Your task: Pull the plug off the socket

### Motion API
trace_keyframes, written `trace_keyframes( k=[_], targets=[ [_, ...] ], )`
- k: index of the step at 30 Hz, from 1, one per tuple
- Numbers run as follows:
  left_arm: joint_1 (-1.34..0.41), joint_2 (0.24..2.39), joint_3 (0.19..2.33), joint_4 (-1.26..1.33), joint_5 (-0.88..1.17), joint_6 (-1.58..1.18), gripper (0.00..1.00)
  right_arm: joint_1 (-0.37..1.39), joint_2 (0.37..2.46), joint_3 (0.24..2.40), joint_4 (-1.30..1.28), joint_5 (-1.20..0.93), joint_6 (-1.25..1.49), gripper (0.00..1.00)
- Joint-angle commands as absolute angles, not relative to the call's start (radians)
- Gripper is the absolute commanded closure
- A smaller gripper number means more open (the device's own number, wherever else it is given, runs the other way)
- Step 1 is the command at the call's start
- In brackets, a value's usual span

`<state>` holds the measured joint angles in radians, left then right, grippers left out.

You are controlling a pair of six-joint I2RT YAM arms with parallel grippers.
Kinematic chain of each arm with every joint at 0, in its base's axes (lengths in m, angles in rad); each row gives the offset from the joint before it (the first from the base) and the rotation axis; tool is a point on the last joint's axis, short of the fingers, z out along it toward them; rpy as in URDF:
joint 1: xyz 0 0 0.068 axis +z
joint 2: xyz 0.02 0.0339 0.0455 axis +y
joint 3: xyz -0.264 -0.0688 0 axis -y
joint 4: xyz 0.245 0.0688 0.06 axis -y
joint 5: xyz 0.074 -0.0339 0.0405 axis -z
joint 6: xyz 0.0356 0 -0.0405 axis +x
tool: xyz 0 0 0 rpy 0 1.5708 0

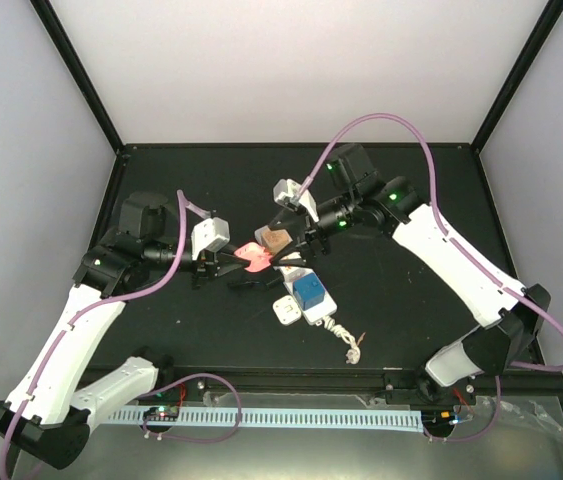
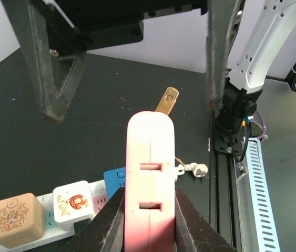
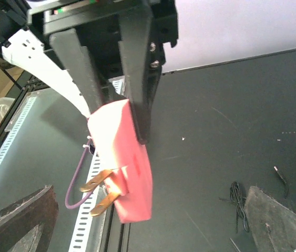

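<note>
Pink plug [image 2: 149, 147]: pinched between the fingers of left gripper [image 2: 149, 195], pressed tight on two opposite sides. Held in the air over the middle of the table [image 1: 411, 320], well clear of everything below. Brass prongs [image 3: 103, 190] bare and fully exposed, touching nothing; two seen from the right wrist, only one showing past the plug's top from the left wrist.

Socket [image 2: 58, 232]: lying flat near the table's middle, set diagonally, one end toward the far edge, the other toward the near edge. Gripped by neither arm. Carrying a tan cube [image 2: 16, 219] and, just beside it, a white cube [image 2: 74, 202], both seated. Blue cube [image 2: 115, 181] next along, also seated. Cord [image 1: 346, 342] bundled at the near end, trailing toward the near edge.

Right gripper [image 1: 286, 243]: spread wide, holding nothing, hanging over the socket's far end close to the tan cube. Contact with socket or cube: not possible to tell from above.

Progress, as a judgement: pull done. Plug already off, prongs out, open gap between plug and socket. Left to do: at most, lowering the plug to a bare part of the table and letting go; perhaps nothing, given a task of pulling only. Cubes untouched and not part of the job.
</note>
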<state>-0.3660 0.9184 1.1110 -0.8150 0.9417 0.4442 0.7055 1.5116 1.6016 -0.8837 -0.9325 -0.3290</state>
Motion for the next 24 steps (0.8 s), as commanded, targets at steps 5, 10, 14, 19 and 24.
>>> trace_keyframes(
  k=[5,10,14,19,24],
  targets=[
    [-0.362,0.921,1.115,-0.808,0.972,0.457,0.89,0.707,1.383,1.609,-0.9,-0.925,-0.381,0.0],
    [-0.362,0.926,1.128,-0.852,1.043,0.513,0.88,0.706,1.377,1.59,-0.802,-0.795,-0.272,0.0],
    [-0.362,0.925,1.134,-0.862,1.081,0.51,0.88,0.707,1.413,1.598,-0.76,-0.689,-0.218,0.0],
    [-0.362,0.927,1.136,-0.845,1.074,0.485,0.88,0.718,1.434,1.595,-0.766,-0.758,-0.22,0.0],
    [-0.362,0.934,1.125,-0.823,1.068,0.47,0.88,0.721,1.434,1.584,-0.775,-0.798,-0.237,0.0]
  ],
)
